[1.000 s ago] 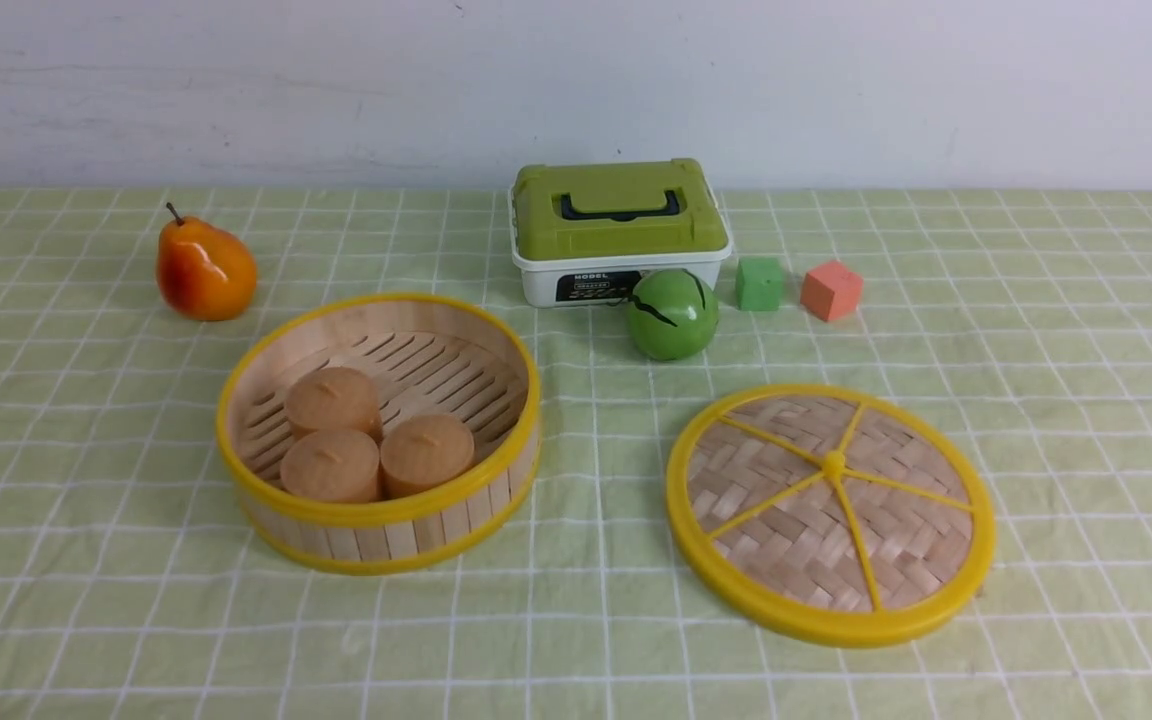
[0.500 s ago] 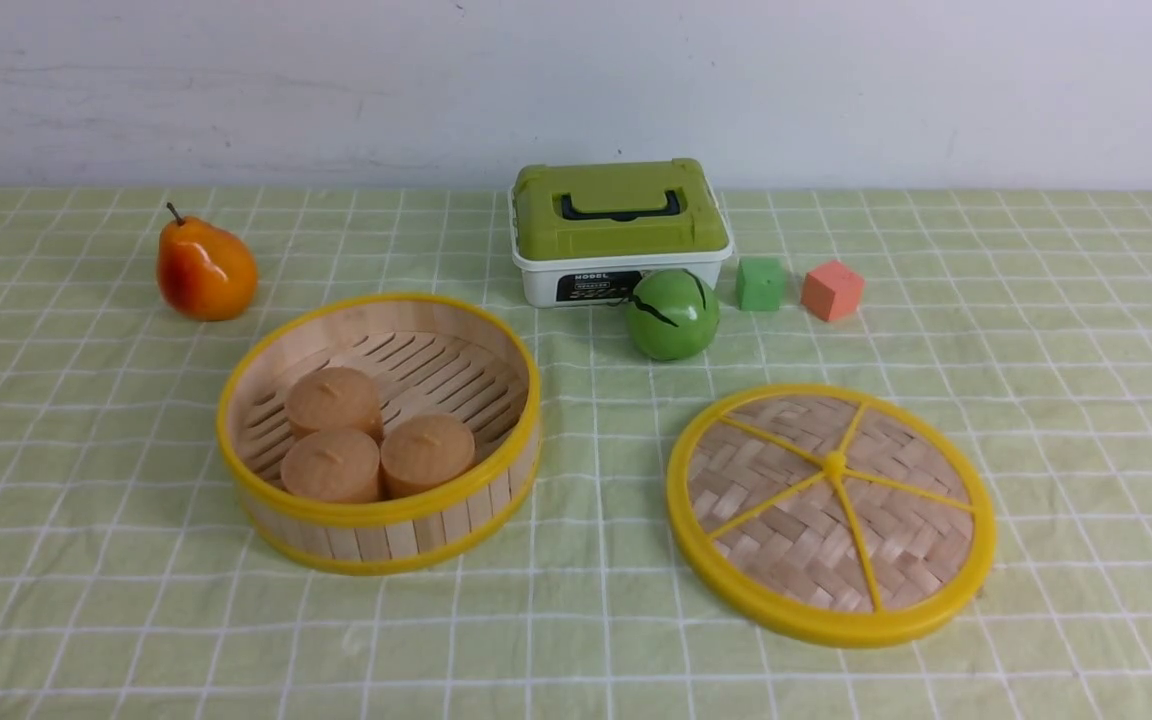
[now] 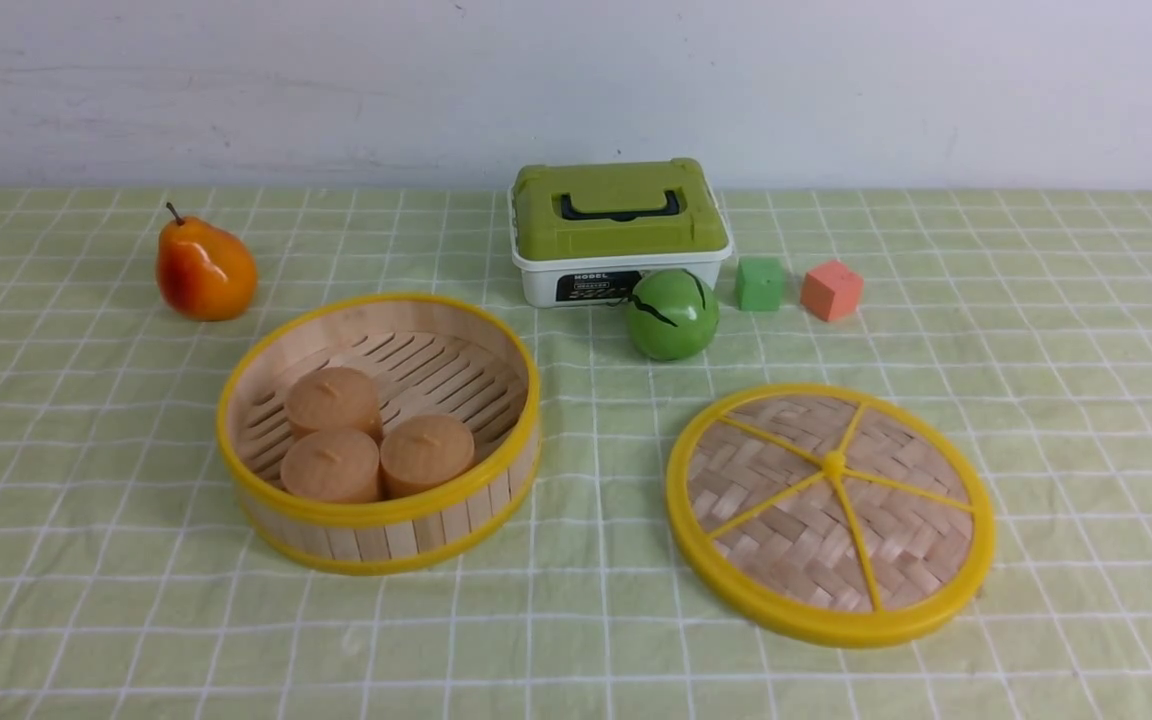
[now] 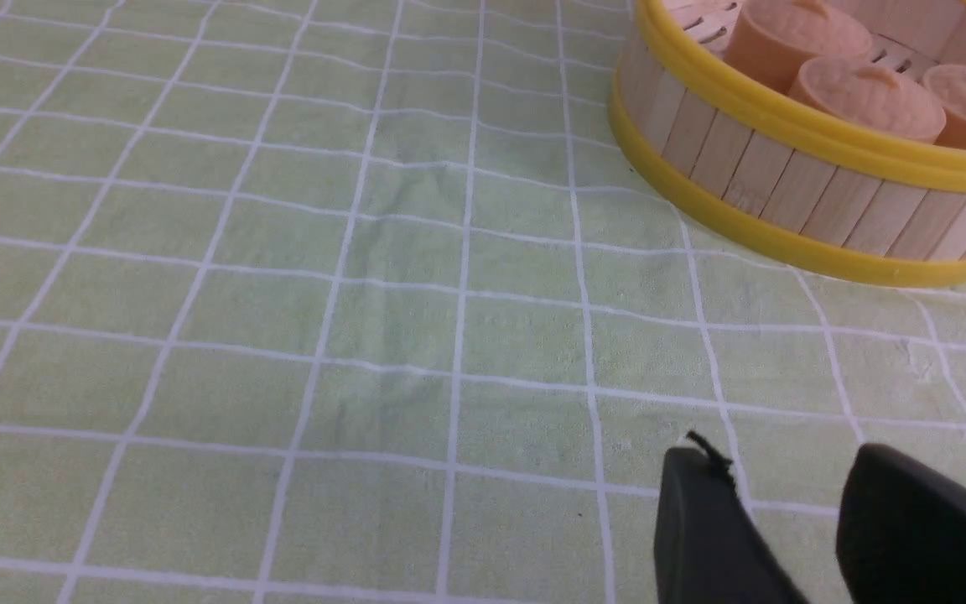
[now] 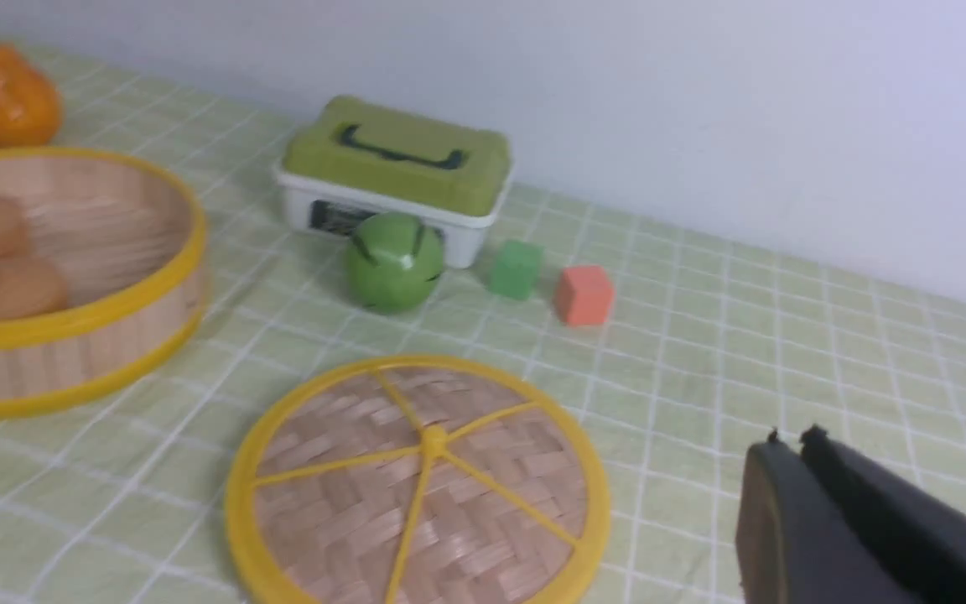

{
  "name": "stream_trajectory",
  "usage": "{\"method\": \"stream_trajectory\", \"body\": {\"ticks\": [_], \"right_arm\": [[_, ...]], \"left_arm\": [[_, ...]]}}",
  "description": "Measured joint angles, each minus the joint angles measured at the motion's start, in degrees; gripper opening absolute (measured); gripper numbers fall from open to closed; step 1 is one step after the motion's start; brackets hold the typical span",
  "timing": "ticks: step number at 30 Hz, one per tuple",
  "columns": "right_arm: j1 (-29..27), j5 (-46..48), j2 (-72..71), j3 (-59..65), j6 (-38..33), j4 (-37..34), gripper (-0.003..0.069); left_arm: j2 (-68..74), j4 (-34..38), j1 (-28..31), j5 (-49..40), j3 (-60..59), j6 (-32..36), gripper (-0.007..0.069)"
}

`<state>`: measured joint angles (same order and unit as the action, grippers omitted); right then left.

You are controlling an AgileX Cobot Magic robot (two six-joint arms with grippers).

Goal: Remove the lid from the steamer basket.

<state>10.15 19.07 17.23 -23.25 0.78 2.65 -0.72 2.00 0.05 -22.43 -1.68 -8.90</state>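
Note:
The lid (image 3: 829, 513), a woven bamboo disc with a yellow rim and spokes, lies flat on the cloth to the right of the steamer basket (image 3: 379, 520); it also shows in the right wrist view (image 5: 420, 486). The basket stands open with three tan buns (image 3: 376, 435) inside; it also shows in the left wrist view (image 4: 793, 180) and the right wrist view (image 5: 64, 335). Neither gripper shows in the front view. My left gripper (image 4: 785, 470) is open and empty over bare cloth near the basket. My right gripper (image 5: 793, 440) is shut and empty, to the right of the lid.
A white box with an olive-green lid (image 3: 618, 228) stands at the back. A green ball (image 3: 673, 314), a green cube (image 3: 759, 283) and an orange cube (image 3: 831, 290) lie in front of and beside it. An orange pear (image 3: 204, 270) sits at the back left.

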Motion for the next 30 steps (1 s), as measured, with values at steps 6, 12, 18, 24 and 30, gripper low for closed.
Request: {"method": "stream_trajectory", "body": {"ticks": [6,12,18,24,30], "right_arm": [[-10.22,-5.34,-13.69,19.36,9.77,1.49,0.0016],[-12.36,-2.82,-17.80,24.77,10.78,1.93,0.0022],[-12.36,1.36,-17.80,24.64,10.78,2.17,0.0027],[-12.36,2.55,-17.80,24.42,10.78,2.24,0.0043],[-12.36,2.79,-17.80,24.35,10.79,2.28,0.0050]], "left_arm": [[0.00,0.00,0.00,0.00,0.00,0.00,0.0239],[0.00,0.00,0.00,-0.15,0.00,0.00,0.0239],[0.00,0.00,0.00,-0.08,0.00,0.00,0.0239],[0.00,0.00,0.00,-0.08,0.00,0.00,0.0239],[0.00,0.00,0.00,-0.08,0.00,0.00,0.0239]]}}
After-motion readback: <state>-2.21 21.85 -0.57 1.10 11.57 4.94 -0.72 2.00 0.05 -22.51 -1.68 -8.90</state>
